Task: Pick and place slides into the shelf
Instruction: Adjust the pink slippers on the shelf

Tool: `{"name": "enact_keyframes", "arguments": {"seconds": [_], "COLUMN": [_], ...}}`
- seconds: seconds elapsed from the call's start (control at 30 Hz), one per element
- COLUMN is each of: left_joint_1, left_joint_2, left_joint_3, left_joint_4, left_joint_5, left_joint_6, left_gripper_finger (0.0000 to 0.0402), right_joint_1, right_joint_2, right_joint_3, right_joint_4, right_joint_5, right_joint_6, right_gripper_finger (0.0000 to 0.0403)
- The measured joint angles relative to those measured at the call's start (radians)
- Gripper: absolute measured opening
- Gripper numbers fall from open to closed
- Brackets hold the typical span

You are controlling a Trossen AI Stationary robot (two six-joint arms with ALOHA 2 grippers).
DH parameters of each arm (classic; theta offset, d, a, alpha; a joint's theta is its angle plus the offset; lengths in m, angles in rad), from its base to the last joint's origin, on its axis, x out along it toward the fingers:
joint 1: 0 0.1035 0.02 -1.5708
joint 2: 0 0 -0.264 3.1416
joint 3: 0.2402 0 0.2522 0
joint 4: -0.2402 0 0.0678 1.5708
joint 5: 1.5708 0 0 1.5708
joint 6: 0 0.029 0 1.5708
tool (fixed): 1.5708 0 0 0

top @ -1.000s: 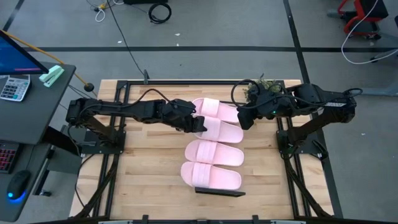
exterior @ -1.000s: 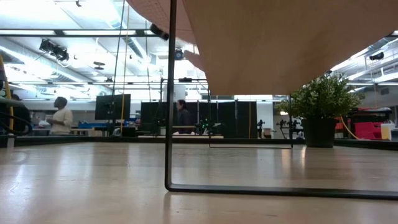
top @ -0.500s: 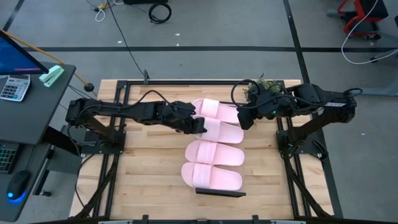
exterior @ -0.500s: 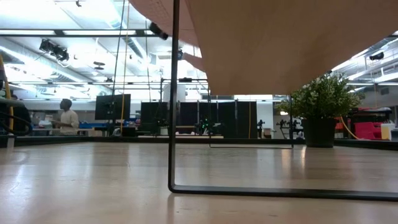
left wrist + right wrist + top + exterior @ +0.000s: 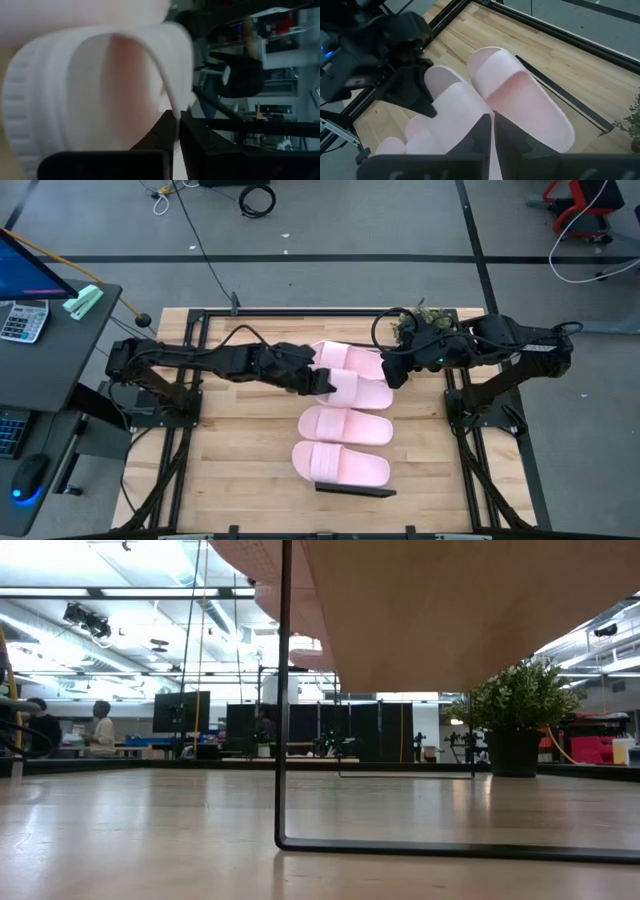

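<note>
Meanwhile the shelf (image 5: 352,489) has crept a little sideways: in the low view its thin black leg (image 5: 283,690) stands further right than it did a second ago, so the pull on the sandal seems to drag the rack along. All four slides (image 5: 340,425) lie in a column on it, so placing looks done and this is probably straightening. The second slide (image 5: 360,390) from the far end has changed most; its end nearest the left arm now sits raised and nudged toward the neighbour (image 5: 350,357) beyond it.

The left gripper (image 5: 322,380) is at that raised end, and the wrist view shows its fingers pinching the thin edge of the foam strap (image 5: 150,55). The right gripper (image 5: 392,370) hangs just beside the opposite ends of the two far slides, its fingers pressed together on nothing. If the shelf keeps sliding, the row may end up skewed.

Beneath everything, the plank-patterned tabletop (image 5: 230,470) is pale wood with a light sheen in the low view. Beyond it lies a wide lit hall with dark screens, a potted plant (image 5: 518,700), and people (image 5: 100,725) standing far off
</note>
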Motion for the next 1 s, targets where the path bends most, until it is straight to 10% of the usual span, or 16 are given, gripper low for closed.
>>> {"name": "enact_keyframes", "arguments": {"seconds": [1.0], "left_joint_1": [0.014], "left_joint_2": [0.018], "left_joint_3": [-0.001], "left_joint_4": [0.011], "left_joint_5": [0.032], "left_joint_6": [0.035], "left_gripper_finger": [0.0008], "right_joint_1": [0.000], "right_joint_2": [0.000], "right_joint_3": [0.000], "right_joint_4": [0.000], "right_joint_5": [0.001], "right_joint_6": [0.001], "right_gripper_finger": [0.0029]}}
